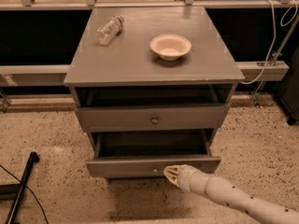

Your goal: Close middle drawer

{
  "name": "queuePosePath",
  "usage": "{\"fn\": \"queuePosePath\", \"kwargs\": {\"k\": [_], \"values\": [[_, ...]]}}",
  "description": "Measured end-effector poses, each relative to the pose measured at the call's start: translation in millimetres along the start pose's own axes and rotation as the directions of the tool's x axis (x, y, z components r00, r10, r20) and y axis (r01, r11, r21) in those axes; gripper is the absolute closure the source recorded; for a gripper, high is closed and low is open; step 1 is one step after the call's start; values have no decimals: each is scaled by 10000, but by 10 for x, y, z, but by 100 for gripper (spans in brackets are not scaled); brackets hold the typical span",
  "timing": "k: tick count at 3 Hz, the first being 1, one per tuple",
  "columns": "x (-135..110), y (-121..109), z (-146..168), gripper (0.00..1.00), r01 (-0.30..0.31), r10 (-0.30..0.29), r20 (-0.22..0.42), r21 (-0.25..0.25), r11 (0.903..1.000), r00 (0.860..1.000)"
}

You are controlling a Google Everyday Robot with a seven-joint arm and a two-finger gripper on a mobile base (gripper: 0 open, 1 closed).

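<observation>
Grey middle drawer juts partly open; our gripper, shut, sits at the front beside the knob, cabinet straight beyond.

Overhead light showed the gripper pale at the front of the middle drawer, with deep shadow just beyond it.

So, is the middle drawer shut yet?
No, partly open: the middle drawer juts out, with its dark inside visible. The hand is at its front.
</observation>
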State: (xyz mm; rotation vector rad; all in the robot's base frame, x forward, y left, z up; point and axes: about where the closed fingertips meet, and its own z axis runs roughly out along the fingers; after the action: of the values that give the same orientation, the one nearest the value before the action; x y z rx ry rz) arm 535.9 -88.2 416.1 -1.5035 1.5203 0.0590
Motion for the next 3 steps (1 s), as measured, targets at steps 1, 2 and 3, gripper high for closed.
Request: {"fn": "queuePosePath", "kwargs": {"k": [1,2,3], "values": [[0,0,0,100,-1,1,0,-1,10000,10000],[123,-20,113,100,-238,233,-150,-279,9993,9996],[348,-164,324,100,-658,658,-180,-4,9978,9977]]}}
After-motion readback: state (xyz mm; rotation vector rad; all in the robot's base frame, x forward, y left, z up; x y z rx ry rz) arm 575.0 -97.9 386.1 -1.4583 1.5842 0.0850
